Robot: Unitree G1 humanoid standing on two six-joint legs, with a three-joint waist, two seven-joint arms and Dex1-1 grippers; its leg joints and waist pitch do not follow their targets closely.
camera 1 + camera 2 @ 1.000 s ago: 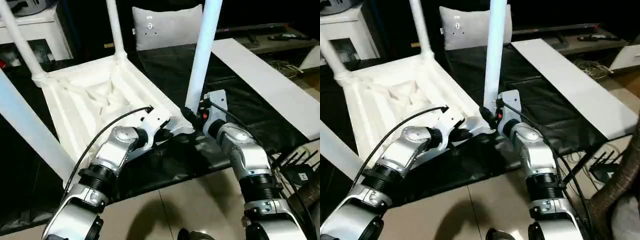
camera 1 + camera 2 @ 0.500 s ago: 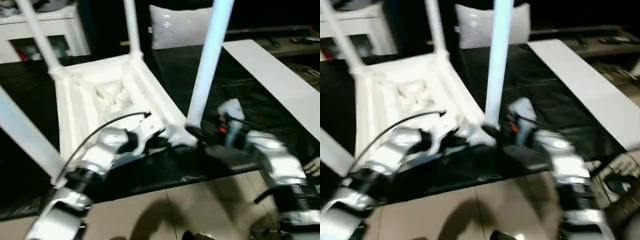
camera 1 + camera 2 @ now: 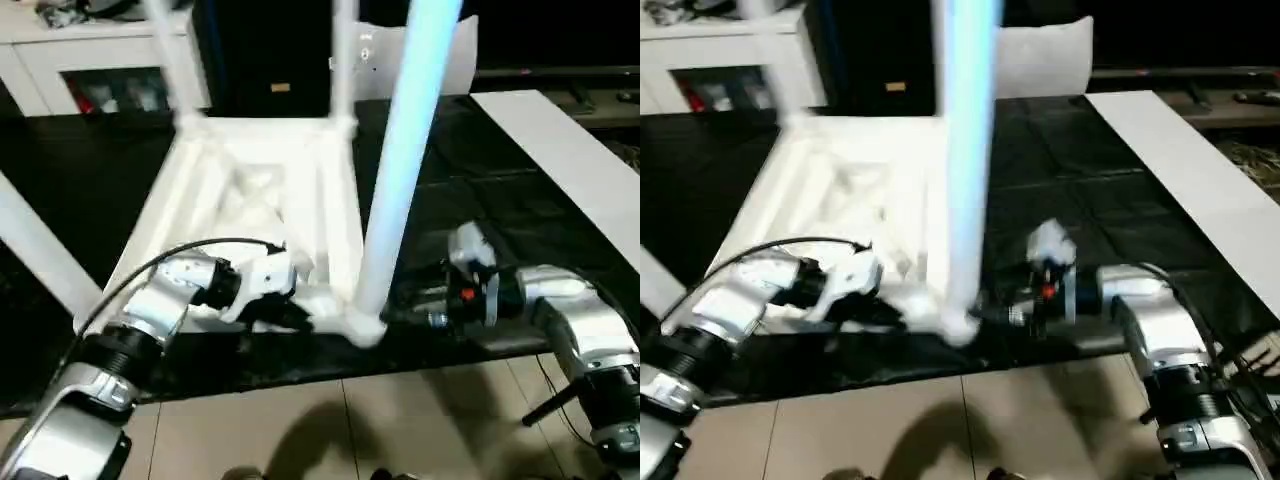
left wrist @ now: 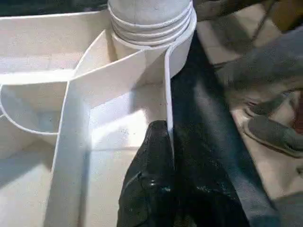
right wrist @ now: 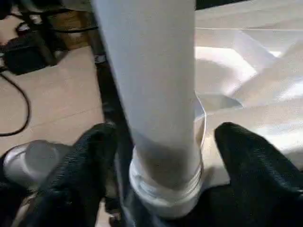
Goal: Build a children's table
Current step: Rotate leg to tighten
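The children's table lies upside down on a black cloth, its ribbed top (image 3: 250,195) facing up. Its legs stand upright in the corner sockets. The near right leg (image 3: 400,170) rises from the socket (image 3: 360,325) closest to me. My left gripper (image 3: 298,316) is shut on the top's thin rim wall (image 4: 166,90) just beside that socket, one finger (image 4: 154,161) inside the wall. My right gripper (image 3: 402,298) reaches in from the right at the leg's base. In the right wrist view its fingers (image 5: 92,161) stand open on either side of the leg (image 5: 151,85), with gaps.
A white cabinet (image 3: 80,60) stands at the back left. A grey cushion (image 3: 455,50) leans behind the table, and a flat white board (image 3: 570,160) lies on the black cloth (image 3: 480,200) at the right. Tiled floor (image 3: 400,420) runs in front, with cables (image 5: 19,94) on it.
The whole picture has shifted. My right arm has swung out to the right and its fingers now straddle the leg's base. My left gripper still holds the rim.
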